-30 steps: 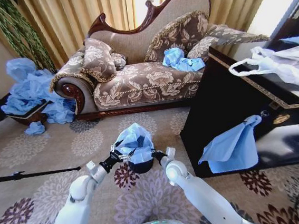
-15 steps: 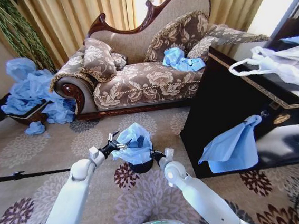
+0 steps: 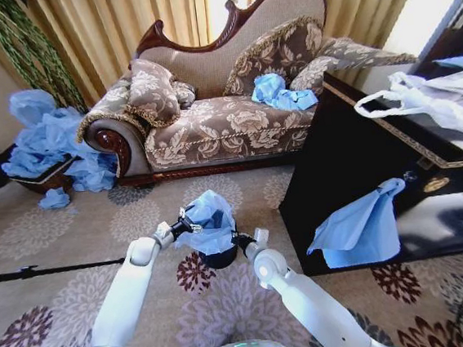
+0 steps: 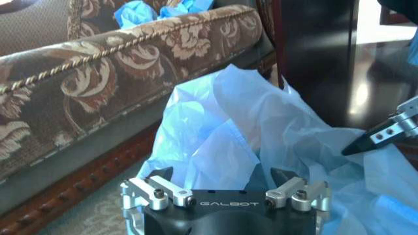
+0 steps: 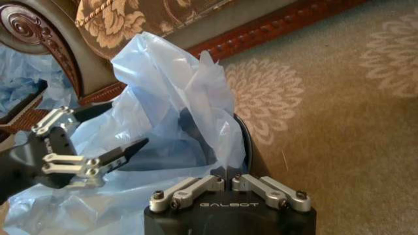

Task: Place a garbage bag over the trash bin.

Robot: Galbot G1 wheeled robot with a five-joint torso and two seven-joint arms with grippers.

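The small black trash bin (image 3: 221, 259) stands on the carpet in front of me. The light blue garbage bag (image 3: 208, 223) is bunched over its top and spills down the left side. My left gripper (image 3: 184, 226) is at the bag's left edge; the left wrist view shows this gripper (image 4: 220, 172) open, its fingers spread wide with the film (image 4: 248, 132) just ahead of them. On the bin's right side, my right gripper (image 3: 242, 240) (image 5: 226, 177) is shut on the bag's edge at the bin's rim (image 5: 243, 142). Most of the bin's opening is hidden by film.
A patterned sofa (image 3: 219, 125) stands beyond the bin with blue bags (image 3: 280, 93) on its seat. A dark cabinet (image 3: 353, 162) on the right has another blue bag (image 3: 356, 227) hanging from it and a white handled bag (image 3: 429, 97) on top. A heap of blue bags (image 3: 48, 142) lies far left.
The bag is still bunched up about as high on the bin as before. My left gripper is still open, and the left arm has stretched forward. The right gripper has barely moved.
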